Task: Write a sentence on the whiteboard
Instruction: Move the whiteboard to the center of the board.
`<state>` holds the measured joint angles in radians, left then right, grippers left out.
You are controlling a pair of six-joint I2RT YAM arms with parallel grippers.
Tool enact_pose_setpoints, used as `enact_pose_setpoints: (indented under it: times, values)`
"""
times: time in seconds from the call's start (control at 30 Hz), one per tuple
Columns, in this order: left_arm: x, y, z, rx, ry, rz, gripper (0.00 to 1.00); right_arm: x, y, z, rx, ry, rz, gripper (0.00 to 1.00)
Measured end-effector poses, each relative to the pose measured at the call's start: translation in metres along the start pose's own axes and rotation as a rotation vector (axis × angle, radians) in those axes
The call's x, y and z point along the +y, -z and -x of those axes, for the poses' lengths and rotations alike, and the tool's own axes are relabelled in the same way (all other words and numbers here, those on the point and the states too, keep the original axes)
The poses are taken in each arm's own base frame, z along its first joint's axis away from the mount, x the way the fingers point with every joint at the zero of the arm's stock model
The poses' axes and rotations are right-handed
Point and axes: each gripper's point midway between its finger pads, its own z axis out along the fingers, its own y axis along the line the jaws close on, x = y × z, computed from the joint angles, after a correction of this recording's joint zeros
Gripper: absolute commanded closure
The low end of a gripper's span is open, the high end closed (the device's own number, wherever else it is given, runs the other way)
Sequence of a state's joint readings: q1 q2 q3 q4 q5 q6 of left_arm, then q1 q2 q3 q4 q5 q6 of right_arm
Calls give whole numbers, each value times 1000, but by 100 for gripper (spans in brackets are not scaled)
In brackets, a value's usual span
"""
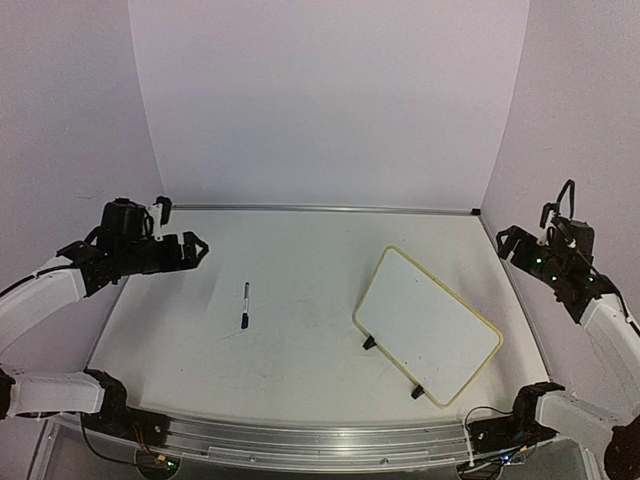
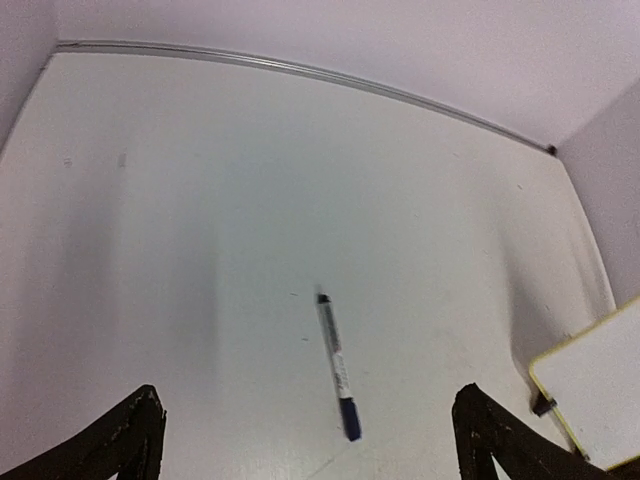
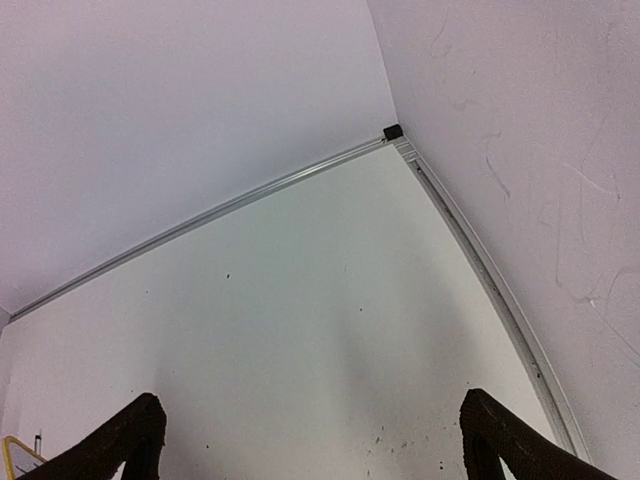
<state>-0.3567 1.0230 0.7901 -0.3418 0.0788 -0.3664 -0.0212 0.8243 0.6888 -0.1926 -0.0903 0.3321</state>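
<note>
The whiteboard (image 1: 428,323) lies tilted at the right of the table, blank, with a pale-yellow frame and two black clip feet; its corner shows in the left wrist view (image 2: 600,390). No sentence is visible on it. A marker (image 1: 245,305) with a blue cap lies at centre left, also seen in the left wrist view (image 2: 337,365). My left gripper (image 1: 198,250) is open and empty, raised at the left, apart from the marker. My right gripper (image 1: 508,243) is open and empty, raised at the far right, apart from the board.
A metal rail (image 1: 320,208) runs along the table's back edge, with white walls behind and to both sides. A metal bar (image 1: 300,435) runs along the near edge between the arm bases.
</note>
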Motion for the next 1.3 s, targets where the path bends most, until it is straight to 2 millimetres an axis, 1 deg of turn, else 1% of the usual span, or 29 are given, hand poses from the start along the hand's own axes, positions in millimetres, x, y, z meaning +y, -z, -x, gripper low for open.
enact_pose_setpoints:
  times: [0.1, 0.2, 0.27, 0.4, 0.5, 0.57, 0.63, 0.73, 0.8, 0.9, 0.97, 1.17, 1.3]
  values:
    - [-51, -5, -25, 38, -94, -143, 1, 0, -4, -9, 42, -3, 7, 2]
    - [-84, -11, -52, 60, -160, -233, 1, 1, -5, -14, 64, -3, 15, 2]
    - [-109, -17, -79, 95, -224, -282, 1, 2, -5, -17, 76, -4, 21, 2]
    - [-165, -29, -141, 173, -381, -385, 3, 4, -8, -20, 97, -8, 28, 2]
    - [-191, -41, -176, 207, -455, -425, 7, 5, -10, -20, 104, -12, 32, 2]
    - [-209, -52, -194, 219, -486, -451, 11, 6, -10, -19, 104, -13, 34, 2]
    - [-225, -63, -207, 227, -516, -470, 19, 7, -9, -17, 102, -15, 37, 2]
    - [-251, -79, -221, 224, -547, -503, 30, 7, -9, -17, 101, -17, 38, 2]
    - [-267, -89, -228, 216, -566, -524, 32, 7, -8, -17, 100, -17, 39, 2]
    - [-282, -99, -237, 208, -584, -543, 35, 7, -7, -15, 95, -17, 41, 2]
    - [-286, -104, -242, 206, -596, -546, 37, 8, -6, -15, 92, -17, 43, 2]
    - [-289, -124, -260, 212, -629, -533, 41, 9, -5, -15, 92, -22, 47, 2]
    - [-289, -136, -267, 212, -645, -517, 45, 9, -5, -15, 96, -24, 48, 2]
